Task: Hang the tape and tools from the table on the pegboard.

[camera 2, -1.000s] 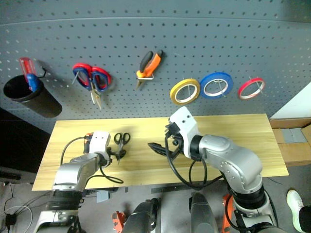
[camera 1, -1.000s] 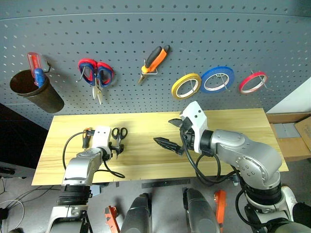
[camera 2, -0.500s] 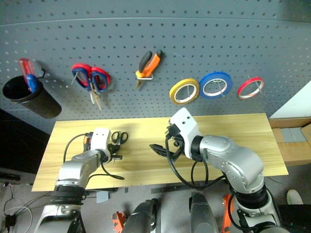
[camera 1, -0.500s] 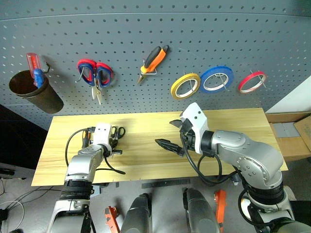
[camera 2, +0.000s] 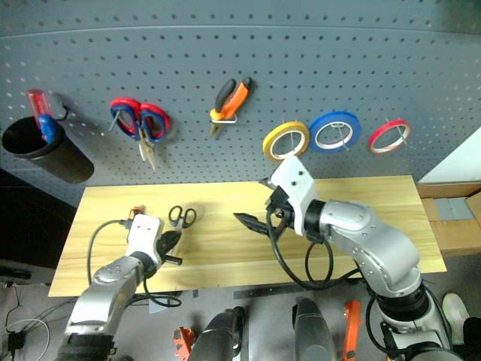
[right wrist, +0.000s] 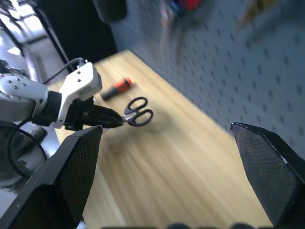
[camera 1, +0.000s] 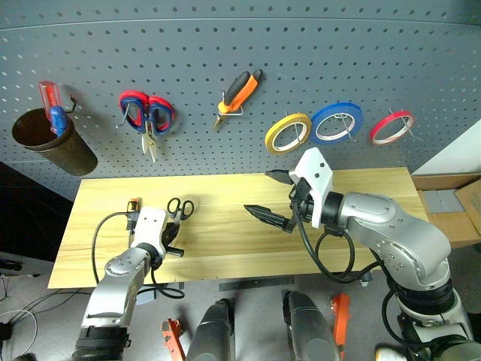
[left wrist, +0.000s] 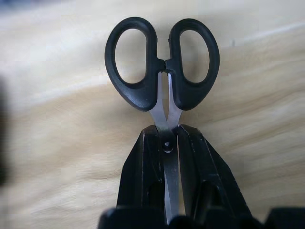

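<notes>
My left gripper (camera 1: 172,235) is shut on the blades of the black-handled scissors (left wrist: 162,64), low over the left part of the wooden table (camera 1: 225,192). The handle loops (camera 1: 180,207) stick out past the fingertips toward the pegboard (camera 1: 188,53). A slim orange-and-black screwdriver (camera 1: 133,204) lies on the table just left of them. My right gripper (camera 1: 270,195) hangs open and holds nothing above the table's middle. The yellow tape (camera 1: 288,132) and the orange-and-black pliers (camera 1: 239,92) hang on pegboard hooks.
On the pegboard also hang red-and-blue scissors (camera 1: 148,113), a blue tape roll (camera 1: 336,122) and a red tape roll (camera 1: 391,126). A dark cup (camera 1: 54,143) at the far left holds a red-and-blue screwdriver (camera 1: 55,105). Cardboard boxes (camera 1: 455,214) stand right of the table.
My left gripper has shut on the scissors' blades and risen a little. The right gripper has risen slightly, still open.
</notes>
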